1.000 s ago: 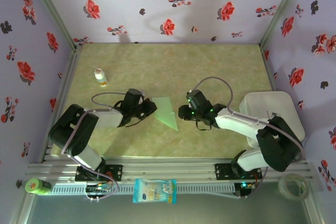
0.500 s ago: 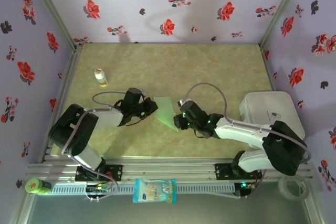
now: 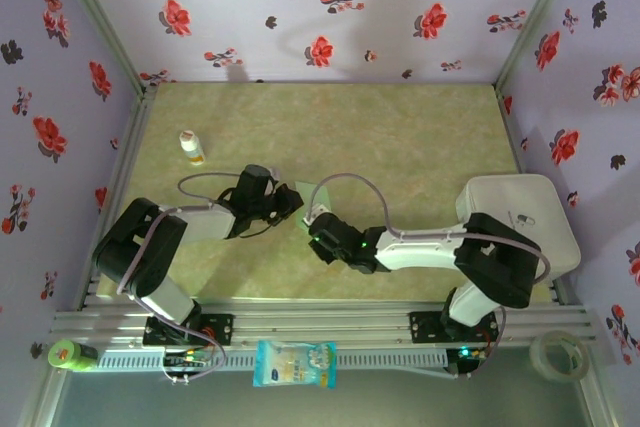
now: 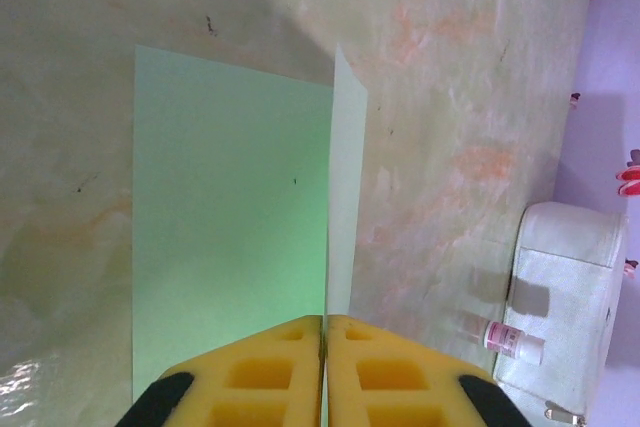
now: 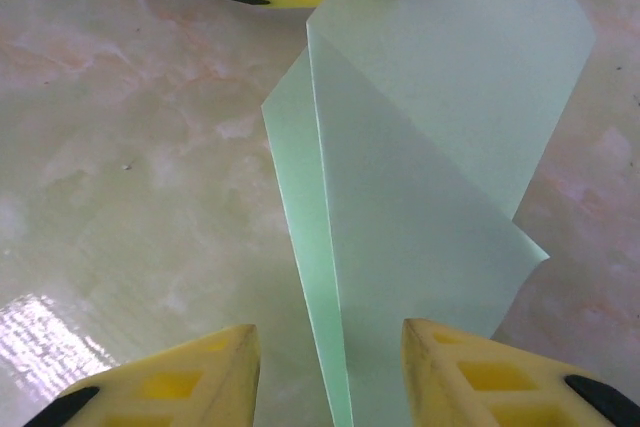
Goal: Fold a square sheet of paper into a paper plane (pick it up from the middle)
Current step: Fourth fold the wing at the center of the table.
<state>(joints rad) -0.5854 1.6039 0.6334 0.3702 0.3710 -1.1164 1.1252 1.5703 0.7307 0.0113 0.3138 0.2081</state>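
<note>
Top view: soft, even overhead light, a bit hazy, low contrast; faint arm shadows on the tabletop (image 3: 420, 127). Wrist views brighter, w/ white glare patches on the glossy surface nr the yellow jaws, themselves slightly soft. Sheet of paper (image 5: 450, 97) casts a pale shadow.

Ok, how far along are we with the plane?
Done: the paper shows at least one fold, with one layer lying over another. In hand: the left gripper is shut on the paper's edge, and the right gripper is open, straddling the narrow flap. Left: there is no slim dart shape yet, so I'd judge most of the folds remain.
</note>
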